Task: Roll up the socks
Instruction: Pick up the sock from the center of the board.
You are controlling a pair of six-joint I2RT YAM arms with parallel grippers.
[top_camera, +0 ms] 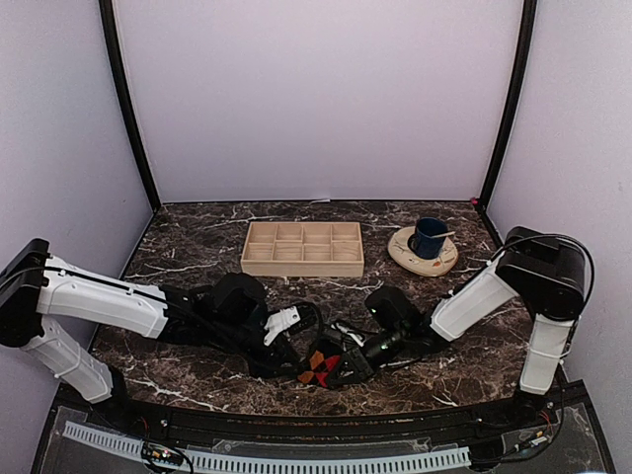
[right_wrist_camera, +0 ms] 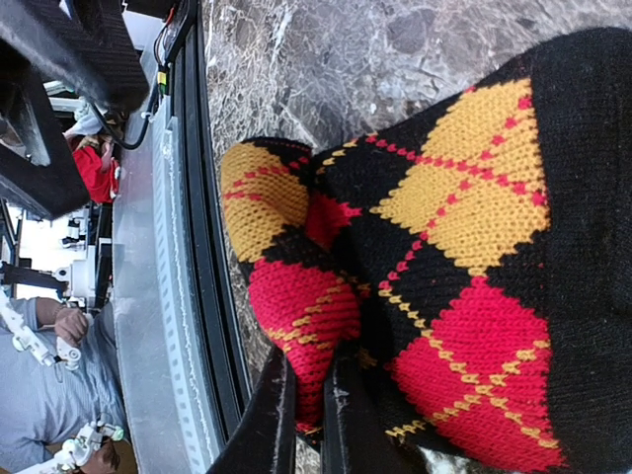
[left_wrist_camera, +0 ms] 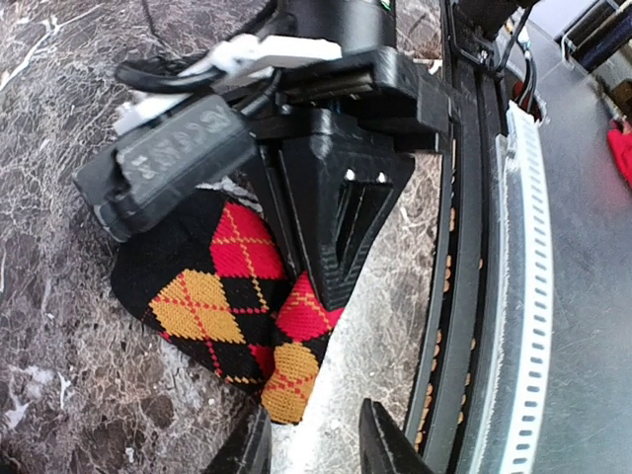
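Note:
The black sock with orange and red argyle diamonds [top_camera: 318,365] lies bunched on the marble table near its front edge, between my two grippers. In the right wrist view the sock [right_wrist_camera: 464,227] fills the middle and right of the frame, and my right gripper [right_wrist_camera: 308,420] is shut on a red-and-black fold of it. In the left wrist view the sock [left_wrist_camera: 212,286] lies just ahead of my left gripper [left_wrist_camera: 311,444], which is open and empty over bare marble, its left finger close to the sock's orange tip. The right gripper's black finger [left_wrist_camera: 336,207] presses on the sock there. The teal-green Santa sock is not in view.
A wooden tray with compartments [top_camera: 302,248] stands at the back middle. A blue cup [top_camera: 429,238] sits on a cream saucer [top_camera: 407,255] at the back right. The table's black front rail [left_wrist_camera: 464,296] runs right beside the sock and both grippers.

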